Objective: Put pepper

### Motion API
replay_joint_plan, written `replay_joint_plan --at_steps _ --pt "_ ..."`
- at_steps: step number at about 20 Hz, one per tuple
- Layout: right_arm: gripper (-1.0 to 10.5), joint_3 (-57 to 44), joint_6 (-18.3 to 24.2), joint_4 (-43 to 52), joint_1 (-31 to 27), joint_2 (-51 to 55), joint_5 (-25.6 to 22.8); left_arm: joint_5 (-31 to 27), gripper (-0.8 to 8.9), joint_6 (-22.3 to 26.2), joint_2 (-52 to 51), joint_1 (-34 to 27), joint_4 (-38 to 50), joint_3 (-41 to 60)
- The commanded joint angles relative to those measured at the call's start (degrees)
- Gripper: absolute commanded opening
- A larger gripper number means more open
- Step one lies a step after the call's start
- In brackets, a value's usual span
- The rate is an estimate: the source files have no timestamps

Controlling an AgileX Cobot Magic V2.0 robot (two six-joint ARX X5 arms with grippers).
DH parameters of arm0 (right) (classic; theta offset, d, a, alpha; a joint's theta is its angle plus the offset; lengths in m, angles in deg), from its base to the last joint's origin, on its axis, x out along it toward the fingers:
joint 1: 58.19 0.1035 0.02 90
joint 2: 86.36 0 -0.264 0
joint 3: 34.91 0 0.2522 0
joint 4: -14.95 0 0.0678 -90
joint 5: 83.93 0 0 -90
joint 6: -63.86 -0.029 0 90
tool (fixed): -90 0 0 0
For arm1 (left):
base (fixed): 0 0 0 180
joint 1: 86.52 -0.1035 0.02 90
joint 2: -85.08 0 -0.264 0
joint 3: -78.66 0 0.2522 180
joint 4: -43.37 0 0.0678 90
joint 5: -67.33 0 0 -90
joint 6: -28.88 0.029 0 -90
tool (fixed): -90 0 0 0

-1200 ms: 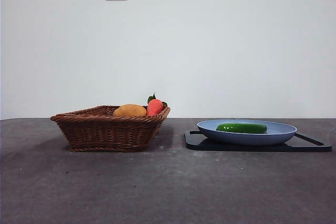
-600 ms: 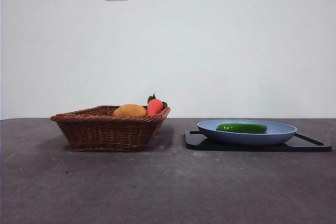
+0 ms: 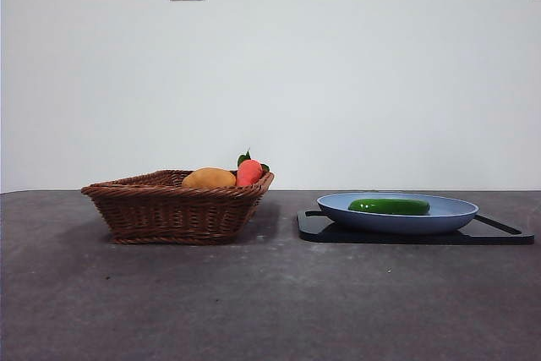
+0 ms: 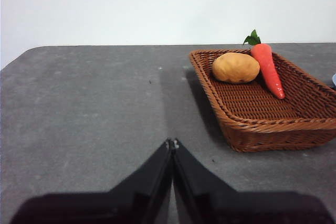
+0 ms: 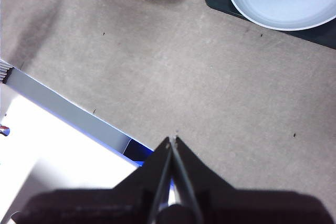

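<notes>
Nothing on the table has moved this past second: your pepper (image 3: 389,206) lies on the plate (image 3: 456,219), left gripper (image 4: 172,142) and right gripper (image 5: 172,139) pinched together, empty, well apart from it.

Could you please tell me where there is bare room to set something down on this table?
Bare tabletop lies before the basket and blue plate, and between them. The basket's near half is free; its far end holds two items. The pepper fills the plate's middle.
</notes>
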Motion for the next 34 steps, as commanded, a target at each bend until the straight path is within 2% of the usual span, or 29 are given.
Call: replay_joint_plan --at_steps 1,11,12,14,15,18,22,24,28,31,34 --pt "0.0 1.0 -0.3 -0.8 0.1 -0.4 -0.1 0.0 0.06 -0.3 -0.3 -0.2 0.5 0.3" --pt "0.0 1.0 -0.2 -0.8 0.1 -0.4 -0.1 0.1 0.06 -0.3 -0.3 -0.2 0.8 0.3" --pt "0.0 1.0 2.8 0.2 -0.1 -0.4 -0.4 0.1 0.06 -0.3 -0.3 -0.2 0.8 0.3" --pt "0.0 -0.1 3.5 9.3 -4.8 3.0 -3.2 0.1 0.06 -0.3 -0.3 -0.2 0.7 0.3" --pt "0.0 -2.4 3.5 17.2 -8.0 5.7 -2.6 0.1 0.06 -0.3 -0.3 -0.2 0.8 0.3" --pt "0.0 -14.4 -1.5 36.5 -15.5 16.3 1.8 0.1 0.06 -0.3 -0.3 -0.2 0.8 0.3" --pt "0.0 -34.3 1.1 53.7 -20.5 28.7 -3.3 0.1 0.06 -0.3 -0.3 -0.2 0.8 0.3" --pt "0.0 -43.9 1.6 61.9 -20.7 34.1 -3.3 0.1 0.06 -0.3 -0.3 -0.2 0.8 0.3" --pt "0.0 -55.1 1.5 69.7 -20.7 40.8 -4.1 0.1 0.06 -0.3 -0.3 -0.2 0.8 0.3" --pt "0.0 -61.4 1.3 72.2 -20.7 44.9 -6.4 0.1 0.06 -0.3 -0.3 -0.2 0.8 0.3" --pt "0.0 -66.1 1.1 72.9 -20.8 48.5 -6.6 0.1 0.06 -0.3 -0.3 -0.2 0.8 0.3"
